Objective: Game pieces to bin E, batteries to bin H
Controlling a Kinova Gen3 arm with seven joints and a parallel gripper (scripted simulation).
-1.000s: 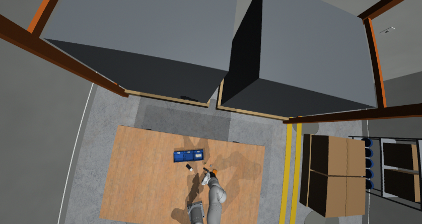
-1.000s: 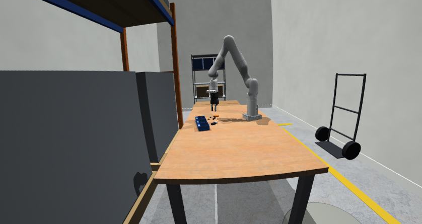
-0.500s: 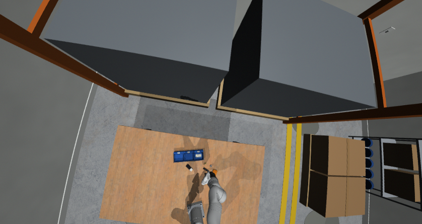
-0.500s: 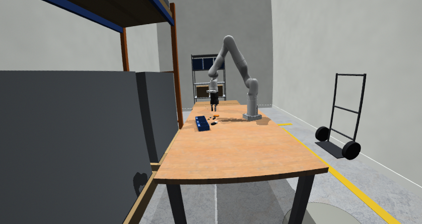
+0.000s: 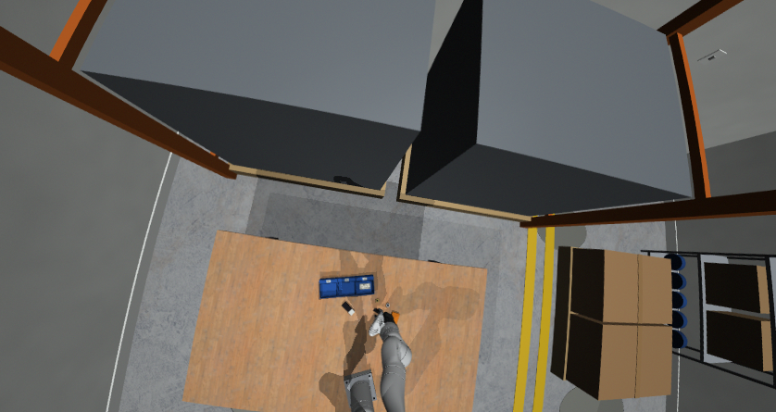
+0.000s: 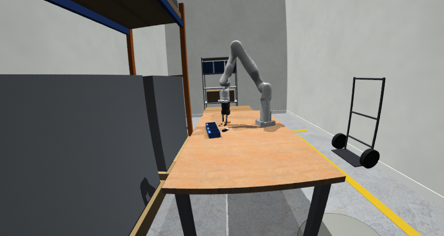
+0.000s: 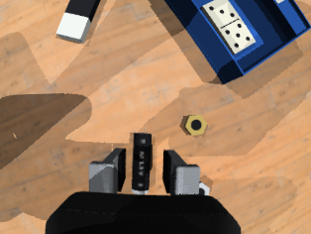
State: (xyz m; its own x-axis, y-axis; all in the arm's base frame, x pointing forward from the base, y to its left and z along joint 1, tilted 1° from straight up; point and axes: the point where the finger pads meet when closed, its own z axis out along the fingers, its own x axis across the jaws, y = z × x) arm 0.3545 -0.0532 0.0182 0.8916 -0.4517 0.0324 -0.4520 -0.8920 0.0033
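My gripper [image 7: 144, 164] points straight down just above the table and is open. A small black battery-like stick [image 7: 142, 160] lies on the table between the two fingers, with a gap on each side. The H mark is out of the wrist view. The bins [image 5: 346, 286] and gripper [image 5: 376, 317] also show from above, and from the side the gripper [image 6: 225, 120] stands beyond the bins [image 6: 212, 130].
A brass hex nut [image 7: 194, 124] lies just right of the stick. A black and white block [image 7: 82, 5] lies ahead to the left. An orange object [image 5: 395, 316] sits beside the wrist. The arm's base [image 6: 265, 122] stands on the table.
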